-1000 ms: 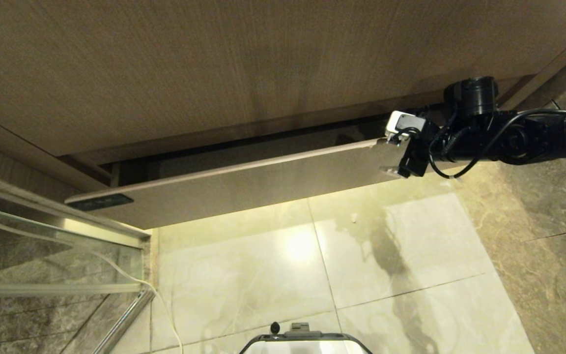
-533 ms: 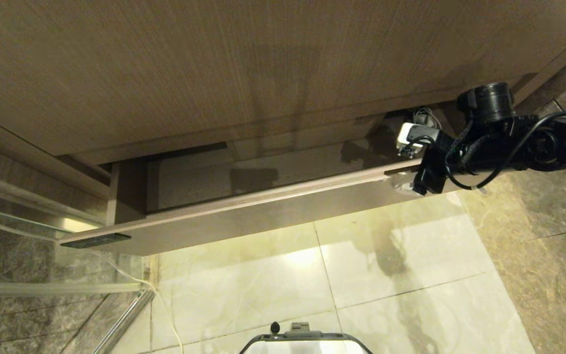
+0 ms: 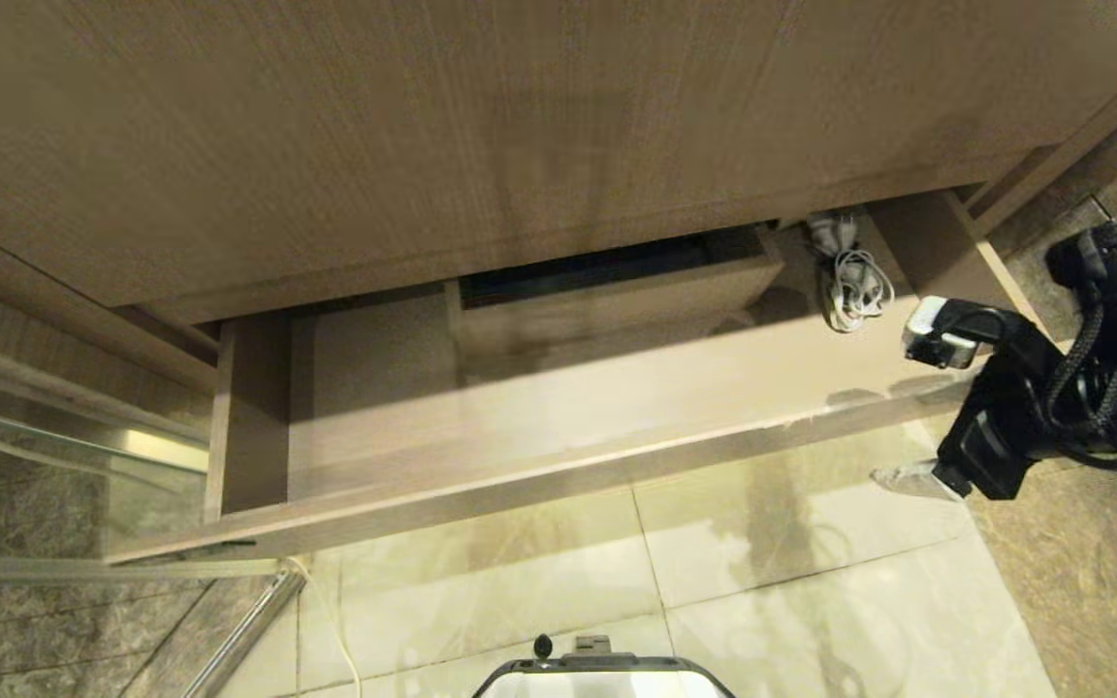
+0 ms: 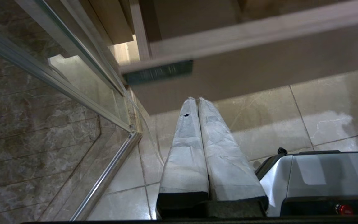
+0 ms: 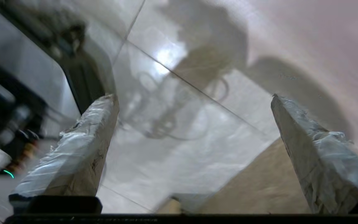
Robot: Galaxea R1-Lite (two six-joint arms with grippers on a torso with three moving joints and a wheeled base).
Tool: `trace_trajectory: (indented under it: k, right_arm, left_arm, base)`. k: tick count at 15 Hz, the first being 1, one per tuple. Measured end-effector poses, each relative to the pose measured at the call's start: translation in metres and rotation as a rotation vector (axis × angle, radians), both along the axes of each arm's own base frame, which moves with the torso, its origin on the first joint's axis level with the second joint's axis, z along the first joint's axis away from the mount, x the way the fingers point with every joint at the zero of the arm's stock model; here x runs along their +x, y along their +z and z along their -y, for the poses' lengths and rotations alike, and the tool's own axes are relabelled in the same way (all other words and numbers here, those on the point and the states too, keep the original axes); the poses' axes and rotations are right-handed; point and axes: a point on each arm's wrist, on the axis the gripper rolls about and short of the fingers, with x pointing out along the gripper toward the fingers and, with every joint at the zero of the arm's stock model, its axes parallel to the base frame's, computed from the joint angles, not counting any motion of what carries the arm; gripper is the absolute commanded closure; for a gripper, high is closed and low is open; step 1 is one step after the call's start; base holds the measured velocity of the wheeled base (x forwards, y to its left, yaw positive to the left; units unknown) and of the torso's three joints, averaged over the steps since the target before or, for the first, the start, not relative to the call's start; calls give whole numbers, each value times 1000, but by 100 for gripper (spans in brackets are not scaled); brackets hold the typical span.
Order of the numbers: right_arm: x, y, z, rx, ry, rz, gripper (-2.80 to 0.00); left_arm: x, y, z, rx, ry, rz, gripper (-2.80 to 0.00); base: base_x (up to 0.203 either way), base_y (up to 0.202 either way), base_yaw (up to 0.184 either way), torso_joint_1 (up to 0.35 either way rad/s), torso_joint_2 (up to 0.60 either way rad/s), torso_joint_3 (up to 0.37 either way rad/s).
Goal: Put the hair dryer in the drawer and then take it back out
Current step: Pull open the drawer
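The drawer (image 3: 558, 417) now stands far further out from the cabinet than a second ago, when only a dark slit showed above its front. Its left side wall and pale floor are bare, and the boxed cutout (image 3: 607, 291) at its middle back has come into sight. Near the drawer's right back corner lies a bundled whitish cord (image 3: 849, 281); the hair dryer's body cannot be made out. Near the drawer's right end, the right end effector (image 3: 912, 475) has drawn back over the floor, fingers spread wide and empty. The left end effector (image 4: 197, 102) hangs before the drawer's left corner, fingers pressed together, holding nothing.
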Motion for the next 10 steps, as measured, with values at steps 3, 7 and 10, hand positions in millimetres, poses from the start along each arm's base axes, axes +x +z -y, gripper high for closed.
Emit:
trace_trajectory:
  k: [3,7,10]
  right_arm:
    - [-19,13,8,86,-93,55,-280]
    - [-25,34,29,146,-200,234,0]
    - [-28,44,45,146,-274,324,0]
  left_arm:
    - [0,0,0,0,0,0,0]
    - [0,0,0,0,0,0,0]
    - [0,0,0,0,1,1,0]
  base:
    - [0,0,0,0,0,0]
    - [0,0,0,0,0,0]
    - [0,0,0,0,0,0]
